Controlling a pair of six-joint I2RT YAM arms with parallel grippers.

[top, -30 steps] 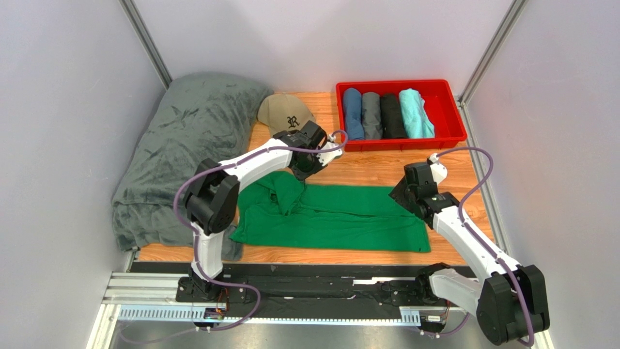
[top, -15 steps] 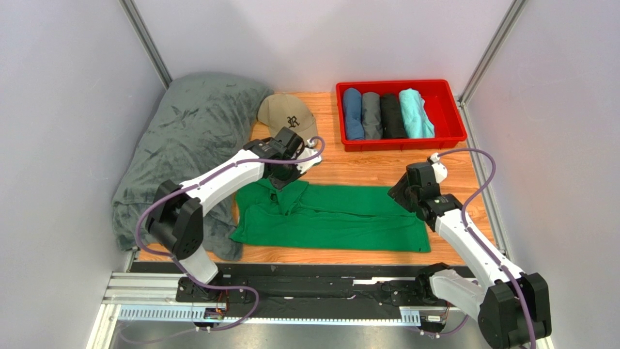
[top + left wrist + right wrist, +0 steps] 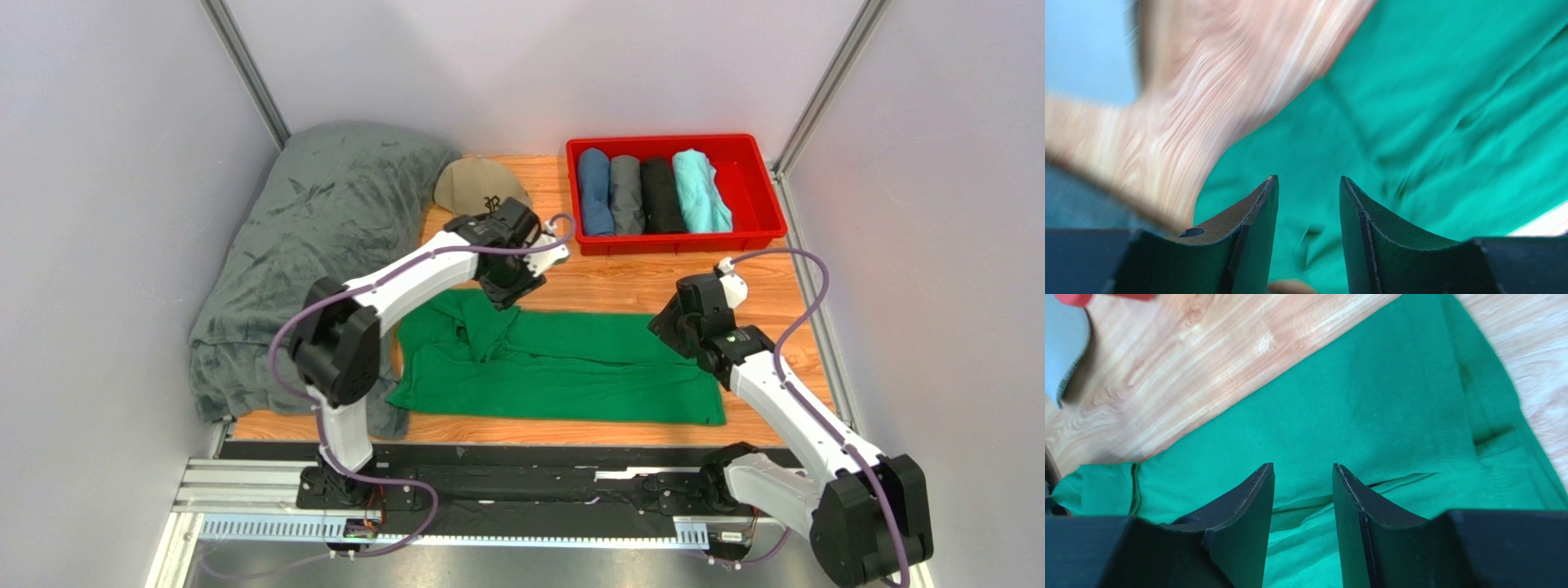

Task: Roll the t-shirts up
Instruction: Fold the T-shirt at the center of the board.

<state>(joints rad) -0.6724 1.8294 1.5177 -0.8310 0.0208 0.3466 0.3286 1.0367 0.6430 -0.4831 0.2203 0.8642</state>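
Trouble is most to be expected at the left end of the bright green cotton t-shirt [image 3: 577, 368], which is laid as a long folded band across the middle of the frame on the pale wooden table [image 3: 626, 282]. That end is heaped into a crumpled lump while the right end is flat, so a roll begun from either side may, it is judged, come out crooked or loose. The left gripper [image 3: 1308, 179] is held over the lump, jaws parted and empty. The right gripper [image 3: 1303, 467] is held over the flat right end, likewise released, with nothing between its jaws. If only the top layer is pinched, the fold beneath could be dragged apart. The tan baseball cap [image 3: 472, 184], just beyond the left arm in the upper middle, could be knocked by it.

Part of the cap is covered by that arm. The left wrist view is smeared by blur, so little of the cloth's folds is made out there. Neither gripper's tips touch the fabric. Four rolled shirts [image 3: 650, 194] are seen in the red plastic bin [image 3: 687, 241] at upper right. The dark-grey plush blanket [image 3: 307, 233] is heaped at left, just beside the shirt's lower left corner.
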